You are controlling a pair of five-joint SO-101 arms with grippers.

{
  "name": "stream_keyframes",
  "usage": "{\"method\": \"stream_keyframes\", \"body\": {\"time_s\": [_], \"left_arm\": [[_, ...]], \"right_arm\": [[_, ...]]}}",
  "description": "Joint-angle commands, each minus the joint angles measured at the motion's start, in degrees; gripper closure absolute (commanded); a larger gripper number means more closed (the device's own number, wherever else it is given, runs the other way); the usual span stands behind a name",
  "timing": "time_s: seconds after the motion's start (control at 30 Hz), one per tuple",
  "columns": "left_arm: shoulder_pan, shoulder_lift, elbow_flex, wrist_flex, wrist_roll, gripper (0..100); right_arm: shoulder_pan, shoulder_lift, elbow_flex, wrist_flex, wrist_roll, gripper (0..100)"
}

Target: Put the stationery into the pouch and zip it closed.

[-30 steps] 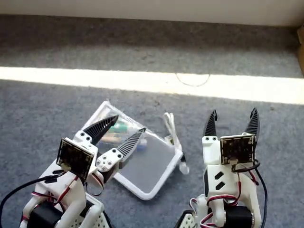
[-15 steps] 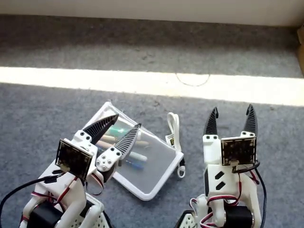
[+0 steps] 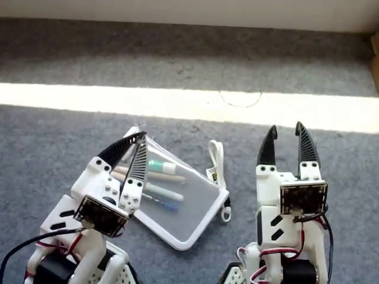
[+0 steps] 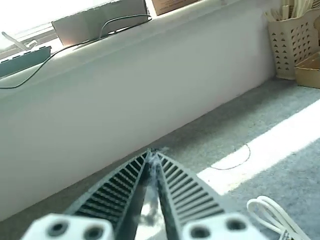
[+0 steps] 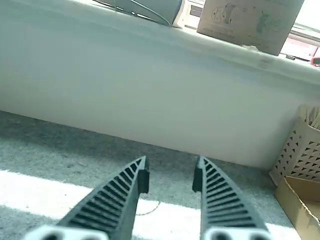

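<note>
No text can be read. A cardboard box (image 5: 250,22) carries faint printed marks, perhaps drawings with lines of writing, too blurred to make out. A small tag (image 3: 211,173) beside the pouch (image 3: 189,219) bears dark print, too small to tell.

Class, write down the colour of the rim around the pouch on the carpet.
The pouch rim is white; the high view shows it best.

Grey carpet (image 3: 71,124) carries everything, and a sunlit band (image 3: 148,99) crosses it ahead of both grippers. A clear, white-edged pouch (image 3: 189,219) lies flat beneath the left gripper (image 3: 141,138), reaching toward the right gripper (image 3: 285,127). Its white strap (image 3: 216,157) loops on the carpet between the two. A thin wire curl (image 3: 240,99) lies on the band.
</note>
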Motion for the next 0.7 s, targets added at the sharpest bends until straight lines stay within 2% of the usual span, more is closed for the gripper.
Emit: {"method": "stream_keyframes", "body": {"time_s": [0.0,0.33,0.4,0.57,0.67], "left_arm": [[-5.93,-0.13,1.36,-1.58,-0.62,98],[-18.07,-0.13,13.76,-1.58,-0.53,98],[-19.12,-0.13,16.04,-1.58,-0.53,99],[-19.47,-0.13,21.58,-1.32,-0.53,99],[-19.47,-0.13,24.92,-1.32,-0.53,99]], "right_arm": [[-0.31,-0.04,-2.86,-1.54,0.26,86.5],[-0.4,-0.04,6.99,8.48,0.18,86.8],[-0.31,-0.04,9.36,9.01,0.18,88.2],[-0.48,-0.04,15.78,8.92,0.26,99.3],[-0.22,-0.04,19.65,8.92,0.26,99.5]]}}
